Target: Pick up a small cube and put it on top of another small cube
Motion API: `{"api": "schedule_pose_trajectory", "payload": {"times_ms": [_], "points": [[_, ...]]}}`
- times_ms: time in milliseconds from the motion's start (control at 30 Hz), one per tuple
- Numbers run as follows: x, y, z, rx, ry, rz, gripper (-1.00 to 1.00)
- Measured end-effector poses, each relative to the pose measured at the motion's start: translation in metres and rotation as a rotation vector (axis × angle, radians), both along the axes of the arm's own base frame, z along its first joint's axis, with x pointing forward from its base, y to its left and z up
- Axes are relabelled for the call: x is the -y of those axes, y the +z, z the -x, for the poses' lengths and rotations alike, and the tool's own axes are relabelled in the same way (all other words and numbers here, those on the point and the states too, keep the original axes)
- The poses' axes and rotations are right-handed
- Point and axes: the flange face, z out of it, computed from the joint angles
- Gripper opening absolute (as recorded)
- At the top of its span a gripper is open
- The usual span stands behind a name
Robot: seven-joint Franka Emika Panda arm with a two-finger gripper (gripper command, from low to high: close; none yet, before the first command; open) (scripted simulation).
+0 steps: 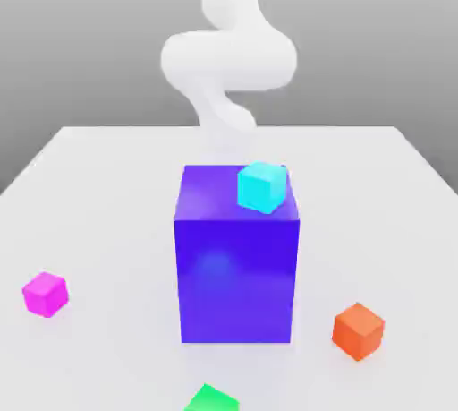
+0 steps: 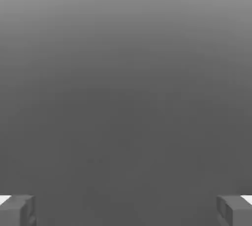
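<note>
The claw was wide open and held nothing — its two fingers stood far apart. A small light-blue cube sat on top of a big blue block, near one corner. On the white surface lay a pink cube, an orange cube and a green cube — all well apart.

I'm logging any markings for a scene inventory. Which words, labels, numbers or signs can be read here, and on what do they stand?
None: no text, number or sign is readable on the blue block, the cyan cube on its top, the magenta cube, the orange cube, the green cube, the table or the gripper.
</note>
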Motion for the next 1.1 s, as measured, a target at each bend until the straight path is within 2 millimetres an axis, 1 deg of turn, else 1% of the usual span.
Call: {"api": "schedule_pose_trajectory", "payload": {"times_ms": [100, 200, 300, 400, 500, 600, 667, 733, 767, 833, 867, 933, 1033, 1067, 1100], "points": [[0.037, -0.054, -0.030, -0.076, -0.197, -0.073, 0.00], [0.077, -0.108, -0.048, -0.141, -0.389, -0.145, 0.00], [0.119, -0.164, -0.055, -0.199, -0.581, -0.219, 0.00], [0.160, -0.221, -0.052, -0.252, -0.775, -0.296, 0.00], [0.198, -0.278, -0.037, -0.300, -0.970, -0.375, 0.00], [0.230, -0.334, -0.015, -0.343, -1.165, -0.457, 0.00], [0.254, -0.371, 0.009, -0.367, -1.312, -0.519, 0.00], [0.268, -0.406, 0.032, -0.391, -1.447, -0.578, 0.00], [0.273, -0.423, 0.044, -0.403, -1.512, -0.608, 0.00], [0.277, -0.455, 0.065, -0.429, -1.632, -0.666, 0.00], [0.278, -0.470, 0.073, -0.438, -1.676, -0.687, 0.00], [0.279, -0.494, 0.078, -0.445, -1.709, -0.704, 0.00], [0.279, -0.528, 0.080, -0.447, -1.719, -0.708, 0.00], [0.278, -0.538, 0.080, -0.447, -1.720, -0.707, -1.00], [0.278, -0.538, 0.080, -0.447, -1.720, -0.707, -1.00]]}}
